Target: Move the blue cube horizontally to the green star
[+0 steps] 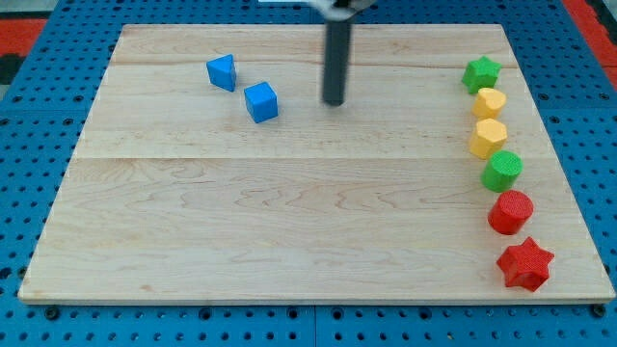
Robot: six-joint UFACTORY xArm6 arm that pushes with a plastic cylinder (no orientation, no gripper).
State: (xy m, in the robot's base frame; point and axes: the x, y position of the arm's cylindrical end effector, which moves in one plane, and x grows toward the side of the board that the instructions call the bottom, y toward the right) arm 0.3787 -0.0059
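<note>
A blue cube (261, 101) lies on the wooden board (289, 212) at the upper left of centre. A second blue block (222, 72), triangular in shape, sits just up and left of it. A green star (481, 73) is at the view's upper right, at the top of a column of blocks. My tip (334, 101) rests on the board to the right of the blue cube, apart from it, and far left of the green star.
Below the green star a column runs down the right side: a yellow block (490, 101), a yellow hexagon (488, 138), a green cylinder (502, 171), a red cylinder (510, 212) and a red star (524, 264). A blue pegboard surrounds the board.
</note>
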